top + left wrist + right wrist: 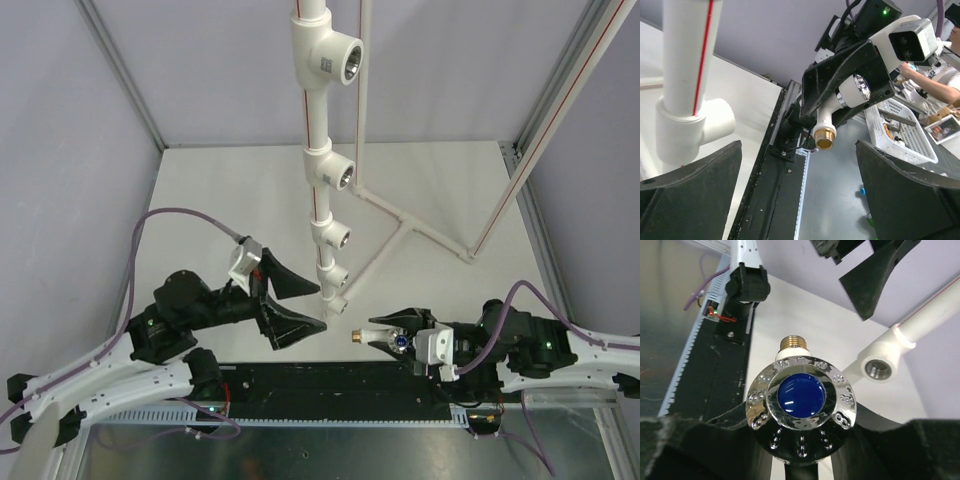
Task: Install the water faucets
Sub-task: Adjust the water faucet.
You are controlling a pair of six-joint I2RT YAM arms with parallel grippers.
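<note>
A white water faucet with a blue-centred chrome knob and a brass threaded end lies level in my right gripper, which is shut on it. Its brass end points left at the lowest tee socket of the upright white pipe frame, a short gap away. The right wrist view shows the knob end-on and the socket beyond to the right. My left gripper is open, its fingers just left of the pipe's lower end. In the left wrist view, the faucet hangs ahead of the open jaws.
Four more tee sockets sit higher on the pipe. The frame's thin white base tubes spread over the white table. A black rail runs along the near edge. Cage posts stand at the sides. A white basket stands beyond the rail.
</note>
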